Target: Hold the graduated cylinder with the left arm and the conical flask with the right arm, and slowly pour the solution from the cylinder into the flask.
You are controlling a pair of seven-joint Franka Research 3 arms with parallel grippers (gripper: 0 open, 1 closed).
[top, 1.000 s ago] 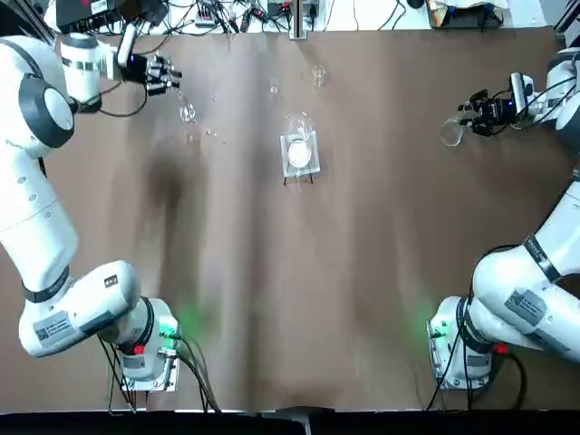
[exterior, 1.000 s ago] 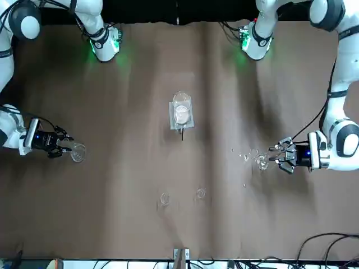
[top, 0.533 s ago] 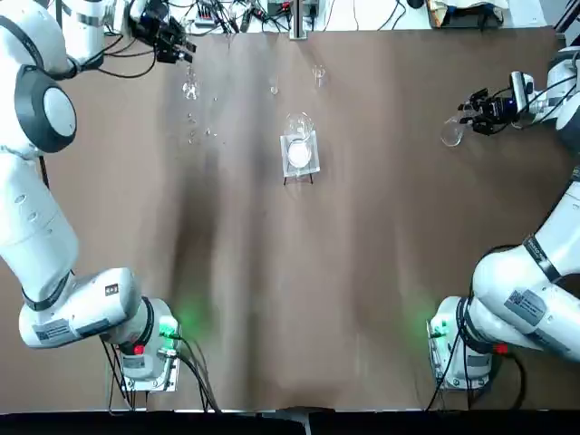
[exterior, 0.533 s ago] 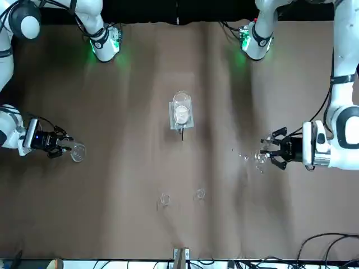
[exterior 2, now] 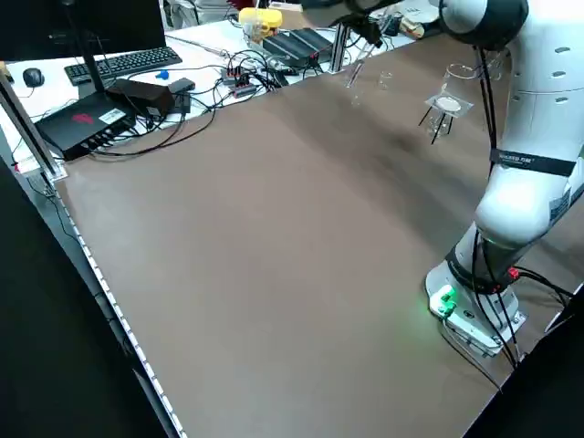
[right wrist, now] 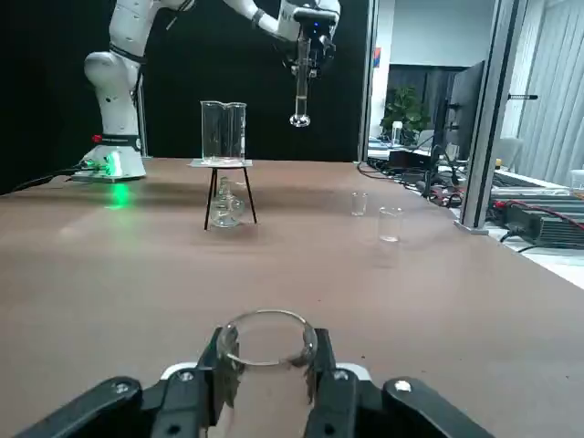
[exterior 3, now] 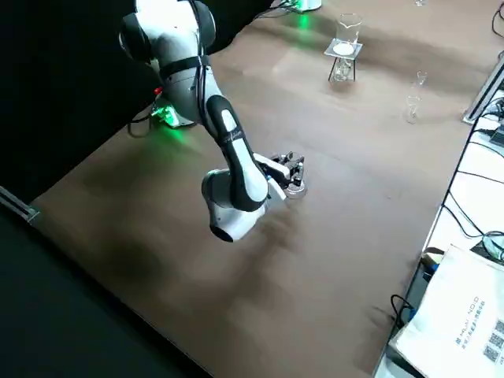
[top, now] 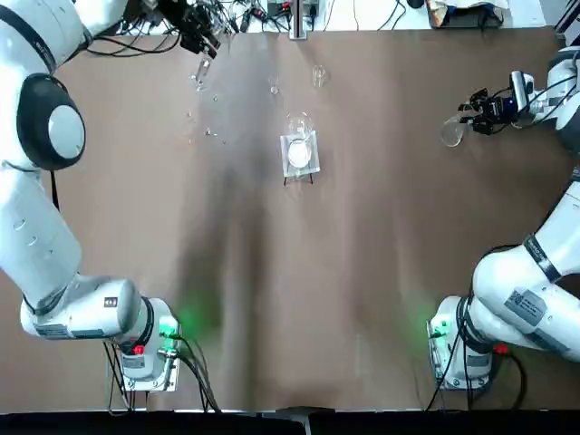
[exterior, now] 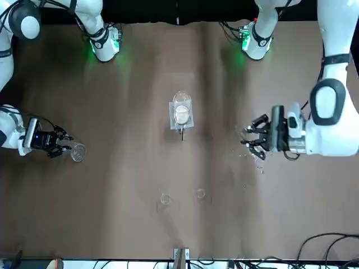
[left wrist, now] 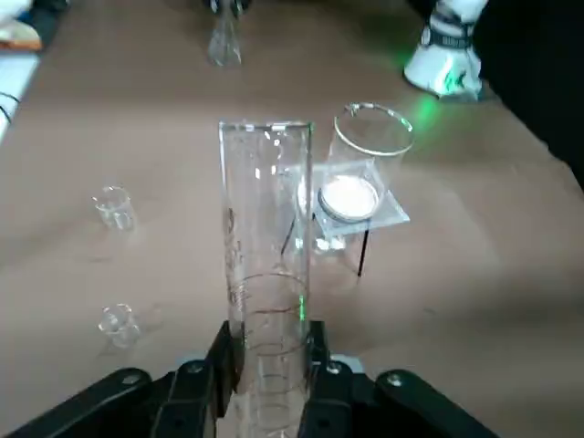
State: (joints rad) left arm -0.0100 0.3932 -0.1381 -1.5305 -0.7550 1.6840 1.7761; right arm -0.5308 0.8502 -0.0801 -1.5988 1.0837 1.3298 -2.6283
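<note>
while the left arm [top: 54, 136] reaches to the table's far left, cylinder raised, the right arm [top: 544, 290] sits bent at the right side, wrist low over the table [top: 362, 272]. stand with beaker [right wrist: 224, 137] is between them. left gripper [left wrist: 274, 365] clamps the graduated cylinder [left wrist: 266, 210], tilted above the table. right gripper [right wrist: 269, 388] grips the conical flask [right wrist: 266, 342] by its neck.

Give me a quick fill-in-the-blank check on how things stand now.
The left gripper is shut on the ____. The right gripper grips the ____ by its neck. A glass beaker stands on a ____ with thin legs. The tabletop is coloured ____.

Missing words: graduated cylinder; flask; stand; brown.
</note>
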